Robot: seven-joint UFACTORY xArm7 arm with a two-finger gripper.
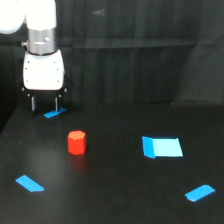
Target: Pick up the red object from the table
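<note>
I see the object [77,142] standing upright on the table [115,200], nearer the camera than the gripper [45,105] and slightly toward the exterior view's right of it, apart from it. Directly below the gripper lies one flat piece [54,113]. Three more lie on the table: one [29,183] at the near left, one [162,147] to the object's right, one [200,192] at the near right.

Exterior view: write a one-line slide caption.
White xArm gripper hangs open above the black table, the red object standing ungrasped nearby among four flat blue pieces.
</note>
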